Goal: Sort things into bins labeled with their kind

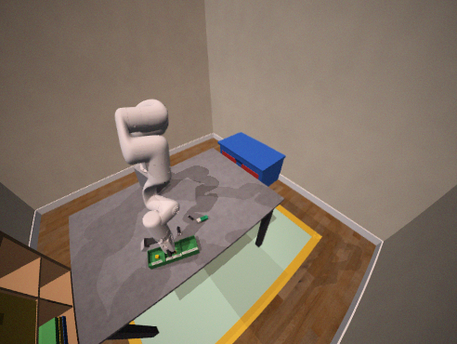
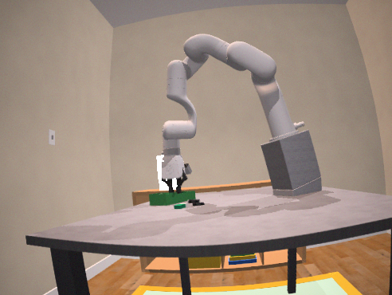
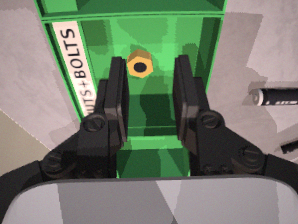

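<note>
A green bin (image 1: 176, 255) with several compartments lies near the table's front edge; it also shows in the exterior view (image 2: 172, 197). In the wrist view the compartment (image 3: 153, 96) under my fingers carries a label ending in "TS+BOLTS". A yellow nut (image 3: 140, 66) lies on that compartment's floor, clear of both fingers. My gripper (image 3: 150, 74) hangs just above the bin with its fingers parted wider than the nut, and it holds nothing. A small green and white thing (image 1: 202, 218) and a black stick (image 1: 178, 230) lie on the table beside the bin.
A black cylinder (image 3: 276, 96) lies on the table right of the bin. A blue cabinet (image 1: 252, 157) stands behind the table's far corner. A wooden shelf (image 1: 28, 297) stands at the near left. The arm's grey base (image 2: 292, 163) sits on the table.
</note>
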Robot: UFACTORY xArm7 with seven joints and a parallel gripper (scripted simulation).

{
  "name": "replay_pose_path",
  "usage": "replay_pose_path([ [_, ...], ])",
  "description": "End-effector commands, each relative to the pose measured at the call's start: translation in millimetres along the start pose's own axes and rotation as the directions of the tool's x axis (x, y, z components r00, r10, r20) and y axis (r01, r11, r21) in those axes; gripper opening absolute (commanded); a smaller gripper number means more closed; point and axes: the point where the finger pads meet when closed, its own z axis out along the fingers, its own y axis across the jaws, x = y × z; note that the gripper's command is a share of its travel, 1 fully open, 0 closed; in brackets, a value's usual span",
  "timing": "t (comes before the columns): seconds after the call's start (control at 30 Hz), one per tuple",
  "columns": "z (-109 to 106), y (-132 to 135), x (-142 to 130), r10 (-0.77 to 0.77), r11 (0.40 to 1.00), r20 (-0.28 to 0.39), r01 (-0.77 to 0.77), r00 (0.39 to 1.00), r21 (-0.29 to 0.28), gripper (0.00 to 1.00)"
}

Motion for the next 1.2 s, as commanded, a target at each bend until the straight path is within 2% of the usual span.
replay_pose_path([
  [0.0,-7,-2,0,0.000,1.000,-0.001,0.000,1.000,0.003,0.30],
  [0.27,-17,-2,0,0.000,1.000,0.000,0.000,1.000,0.003,0.30],
  [0.37,-32,-2,0,0.000,1.000,0.000,0.000,1.000,0.003,0.30],
  [0.5,-39,-2,0,0.000,1.000,0.000,0.000,1.000,0.003,0.30],
  [0.8,-39,-1,0,0.000,1.000,0.000,0.000,1.000,0.003,0.30],
  [0.83,-39,4,-7,-0.050,0.999,-0.001,0.050,0.999,0.003,0.38],
  [0.93,-40,18,-27,-0.090,0.996,0.000,0.090,0.996,0.003,0.38],
  [1.0,-40,18,-27,-0.090,0.996,0.000,0.090,0.996,0.003,0.38],
  [1.17,-40,42,-61,-0.090,0.996,0.000,0.090,0.996,0.003,0.38],
])
